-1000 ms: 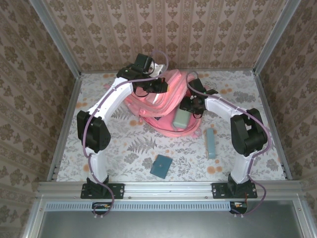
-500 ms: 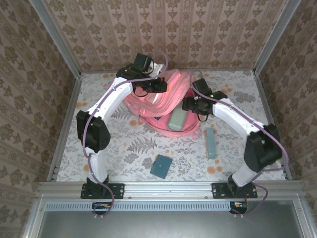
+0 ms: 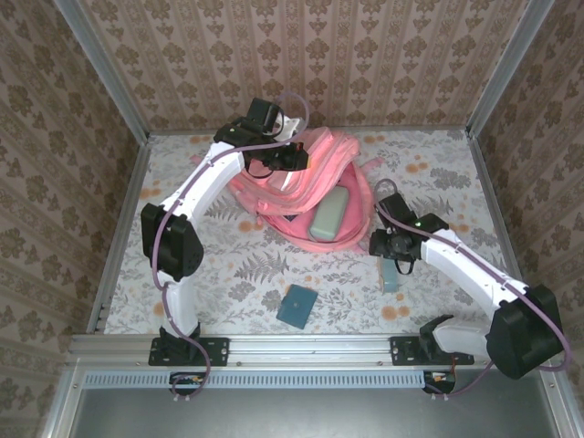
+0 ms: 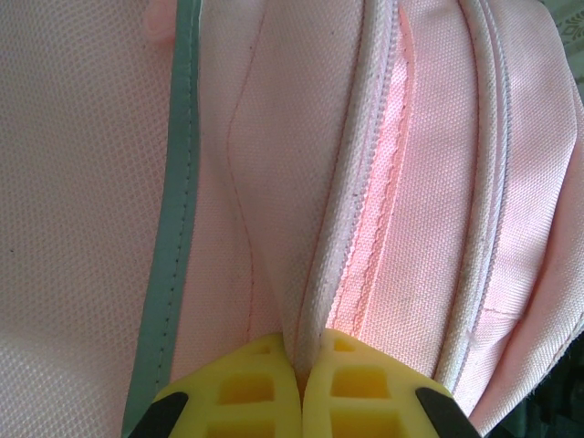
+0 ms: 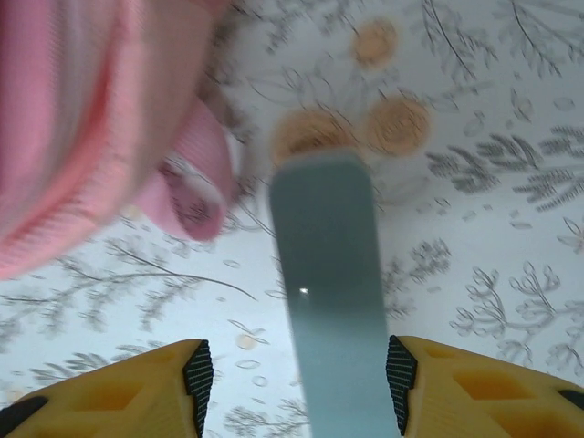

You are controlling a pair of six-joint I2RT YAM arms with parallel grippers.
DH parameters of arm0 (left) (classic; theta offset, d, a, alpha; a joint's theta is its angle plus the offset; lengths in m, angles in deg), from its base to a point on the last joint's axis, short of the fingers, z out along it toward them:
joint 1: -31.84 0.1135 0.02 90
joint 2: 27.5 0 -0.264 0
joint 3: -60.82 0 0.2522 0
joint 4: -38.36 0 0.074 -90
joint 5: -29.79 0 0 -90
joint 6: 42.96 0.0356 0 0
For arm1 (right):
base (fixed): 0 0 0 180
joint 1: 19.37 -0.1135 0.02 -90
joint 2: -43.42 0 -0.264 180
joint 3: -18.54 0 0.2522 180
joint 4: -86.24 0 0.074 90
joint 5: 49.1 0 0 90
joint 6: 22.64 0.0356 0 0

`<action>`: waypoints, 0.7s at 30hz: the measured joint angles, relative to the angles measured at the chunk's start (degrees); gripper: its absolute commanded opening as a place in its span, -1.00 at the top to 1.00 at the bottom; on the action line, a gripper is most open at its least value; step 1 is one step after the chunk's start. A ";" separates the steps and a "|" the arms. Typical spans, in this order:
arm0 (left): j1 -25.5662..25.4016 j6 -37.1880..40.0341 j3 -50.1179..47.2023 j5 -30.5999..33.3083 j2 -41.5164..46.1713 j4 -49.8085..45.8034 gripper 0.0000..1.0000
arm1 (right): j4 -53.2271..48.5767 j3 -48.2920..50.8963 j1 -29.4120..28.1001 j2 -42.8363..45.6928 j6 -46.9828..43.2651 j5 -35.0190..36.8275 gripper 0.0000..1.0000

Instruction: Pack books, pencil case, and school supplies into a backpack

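Note:
The pink backpack [image 3: 315, 173] lies open at the back middle of the table. My left gripper [image 3: 294, 157] is shut on its zip edge [image 4: 342, 228], holding the mouth up; the yellow fingers [image 4: 246, 388] pinch the fabric. The mint pencil case [image 3: 328, 213] rests in the opening, with a dark book edge [image 3: 289, 218] beside it. My right gripper [image 3: 392, 255] hovers open over the slim pale-teal box [image 5: 324, 292], whose near end [image 3: 391, 278] pokes out below the gripper. Its pads [image 5: 199, 374] stand either side of the box. The dark-teal pad [image 3: 297, 306] lies near the front.
A pink strap loop [image 5: 196, 187] and the backpack's side [image 5: 73, 119] lie just left of the slim box. The table [image 3: 456, 173] has a leafy patterned cloth, with metal rails on both sides and patterned walls around.
My right arm has let go of the pencil case in the backpack mouth and drawn back to the near right, over the slim box. The left arm has stayed put.

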 measured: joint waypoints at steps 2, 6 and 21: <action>0.00 0.00 0.00 0.00 0.00 0.02 1.00 | 0.09 1.36 0.26 -0.13 0.31 0.46 -0.11; 0.00 -0.02 -0.24 -0.04 0.00 0.22 1.00 | 0.79 2.58 1.49 -2.78 0.46 0.61 -0.06; 0.00 -0.26 -1.51 -1.05 0.02 0.90 1.00 | 4.07 1.46 1.53 0.15 0.39 0.15 0.77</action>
